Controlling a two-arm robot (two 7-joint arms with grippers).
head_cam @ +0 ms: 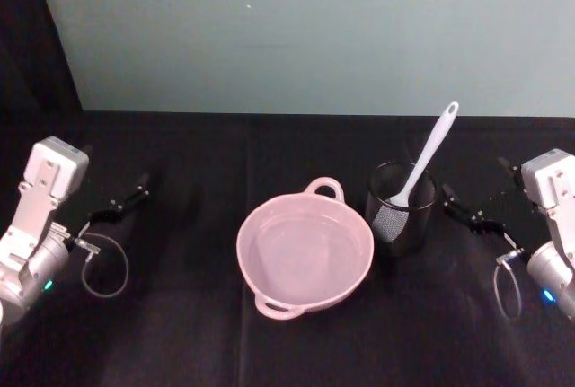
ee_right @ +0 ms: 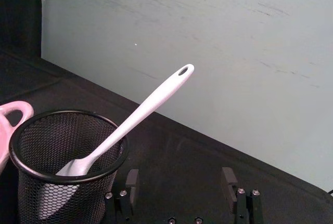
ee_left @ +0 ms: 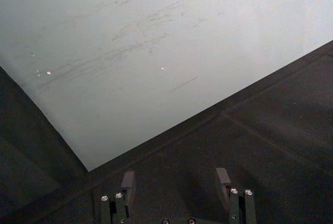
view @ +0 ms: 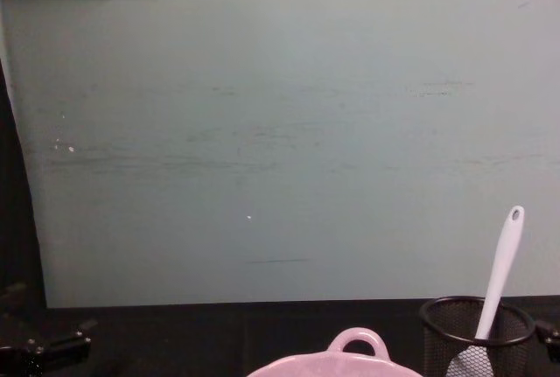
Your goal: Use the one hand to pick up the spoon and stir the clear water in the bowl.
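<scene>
The white spoon (head_cam: 429,152) stands head down in a black wire-mesh cup (head_cam: 401,210), its handle leaning up and to the right; it also shows as the spoon (ee_right: 139,116) and the spoon (view: 500,274). Left of the cup sits the pink bowl (head_cam: 243,236) with clear water in it, loop handle toward the back; its handle edge is the bowl (ee_right: 11,110), its rim the bowl (view: 354,340). My right gripper (head_cam: 467,210) rests open just right of the cup, apart from it, gripper (ee_right: 180,180) empty. My left gripper (head_cam: 126,200) rests open at the far left, gripper (ee_left: 176,182) empty.
A black cloth covers the table (head_cam: 180,333). A pale green wall (head_cam: 305,28) stands along the back edge. The mesh cup (ee_right: 52,146) is close to the left of my right fingers. Cable loops hang from both wrists.
</scene>
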